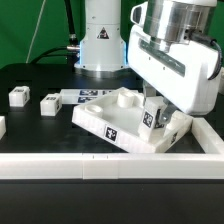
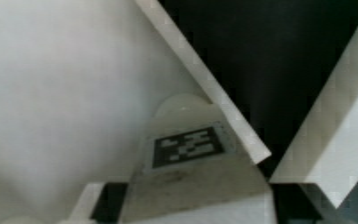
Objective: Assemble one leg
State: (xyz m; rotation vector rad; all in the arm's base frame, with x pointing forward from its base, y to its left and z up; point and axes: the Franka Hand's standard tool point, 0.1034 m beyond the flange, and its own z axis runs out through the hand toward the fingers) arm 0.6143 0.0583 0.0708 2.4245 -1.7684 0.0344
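Observation:
My gripper [image 1: 152, 108] hangs over the right corner of the large flat white panel [image 1: 108, 125] and is opening around a small white leg [image 1: 150, 116] with a black-and-white tag. In the wrist view the leg [image 2: 186, 148] sits between the two dark fingers [image 2: 105, 202], pointing down at the panel [image 2: 60, 90] close to its edge. I cannot tell whether the leg's lower end touches the panel or a socket.
Two more small white legs [image 1: 18, 96] [image 1: 49, 104] lie on the black table at the exterior view's left. The marker board [image 1: 88, 96] lies behind the panel. A white rail [image 1: 110, 165] runs along the front and right [image 2: 336, 130]. The robot base [image 1: 100, 40] stands behind.

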